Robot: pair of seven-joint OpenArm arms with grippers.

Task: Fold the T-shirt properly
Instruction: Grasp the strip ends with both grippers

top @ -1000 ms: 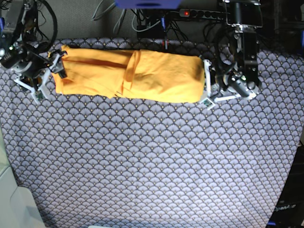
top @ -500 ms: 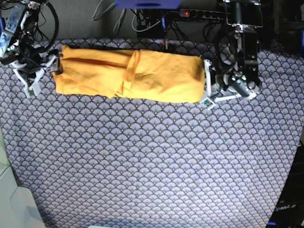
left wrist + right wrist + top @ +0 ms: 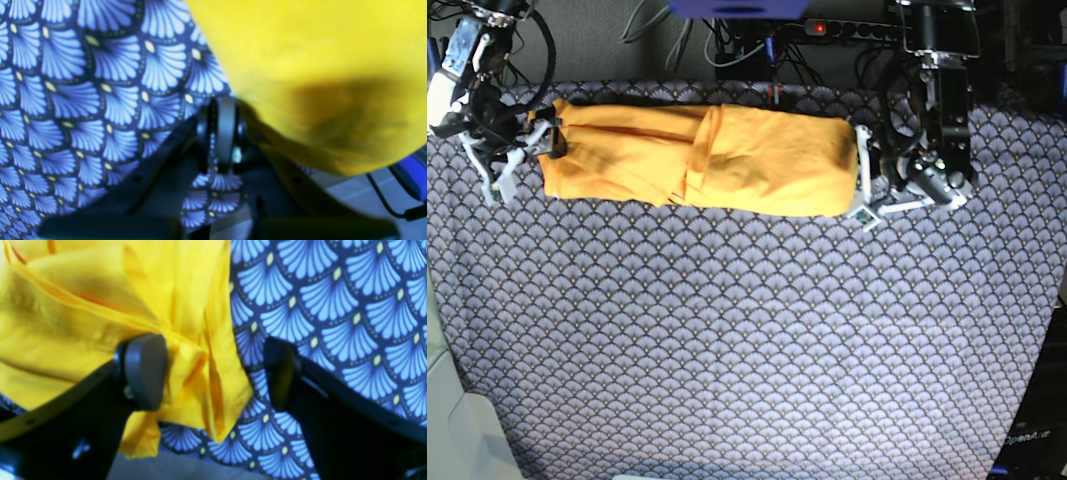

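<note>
T-shirt (image 3: 697, 158) lies as long band along far edge of tablecloth (image 3: 747, 340). Right gripper (image 3: 213, 373) spread wide, corner of hem between its pads: pinch all layers. Left gripper (image 3: 222, 133) clenched beside the other end, apparently holding nothing; regrasp before you lift.

Lab bench: cables (image 3: 727, 45), power strip (image 3: 847, 30)
</note>
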